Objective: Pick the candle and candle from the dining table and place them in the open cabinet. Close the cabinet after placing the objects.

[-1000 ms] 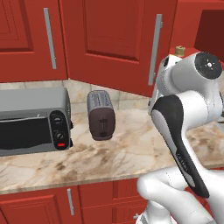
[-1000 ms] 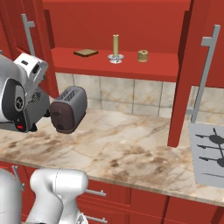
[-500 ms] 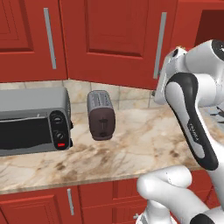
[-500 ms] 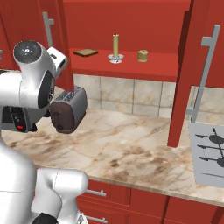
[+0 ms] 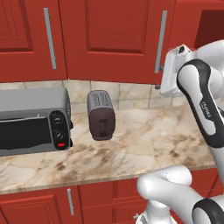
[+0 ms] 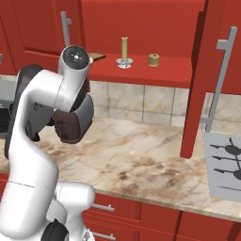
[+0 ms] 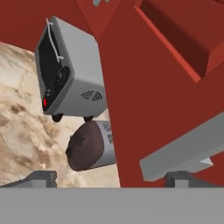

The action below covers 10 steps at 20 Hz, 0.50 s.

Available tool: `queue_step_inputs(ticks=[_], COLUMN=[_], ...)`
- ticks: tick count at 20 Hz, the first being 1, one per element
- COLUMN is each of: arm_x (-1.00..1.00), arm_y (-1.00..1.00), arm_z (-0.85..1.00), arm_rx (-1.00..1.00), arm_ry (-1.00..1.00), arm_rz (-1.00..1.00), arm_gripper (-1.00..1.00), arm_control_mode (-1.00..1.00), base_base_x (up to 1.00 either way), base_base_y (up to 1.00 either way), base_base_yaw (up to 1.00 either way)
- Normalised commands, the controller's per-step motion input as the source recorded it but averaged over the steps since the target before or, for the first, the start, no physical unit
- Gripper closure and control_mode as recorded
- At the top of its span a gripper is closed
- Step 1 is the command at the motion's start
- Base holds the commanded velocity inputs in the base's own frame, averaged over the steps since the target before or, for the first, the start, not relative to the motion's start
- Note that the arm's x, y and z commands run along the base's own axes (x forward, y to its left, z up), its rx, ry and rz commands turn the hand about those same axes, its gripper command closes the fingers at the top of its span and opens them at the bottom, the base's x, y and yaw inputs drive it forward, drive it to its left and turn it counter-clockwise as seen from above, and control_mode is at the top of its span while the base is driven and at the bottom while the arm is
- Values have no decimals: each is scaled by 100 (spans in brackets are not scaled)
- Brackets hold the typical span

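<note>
**Closing the Cabinet Was All That Remained**

Standing on the red inner shelf of the cabinet (image 6: 141, 73), the stick candle (image 6: 124, 49) on its clear dish and the squat brass candle (image 6: 153, 60) were both in place, just beside each other, with a flat brown slab (image 6: 97, 56) off to one side. The placing looked done. The right door (image 6: 200, 80) hung wide open over the counter (image 6: 141, 160), so the shutting had not yet been done. The gripper (image 7: 109, 178) was spread wide and held nothing, close against a red door with its grey bar handle (image 7: 186, 148) near one fingertip. The toaster (image 5: 101, 114) and toaster oven (image 5: 33, 120) sat below.
</note>
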Motion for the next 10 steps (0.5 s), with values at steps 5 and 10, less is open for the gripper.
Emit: queue_step_inputs(ticks=[5, 10], arm_x=[61, 57], arm_y=[-2, 0], arm_z=[-1, -1], arm_rx=[8, 3], arm_ry=[0, 0], arm_rz=[6, 0], arm_gripper=[-100, -100], arm_control_mode=[-100, -100], base_base_x=[0, 0], base_base_y=[0, 0], base_base_yaw=[0, 0])
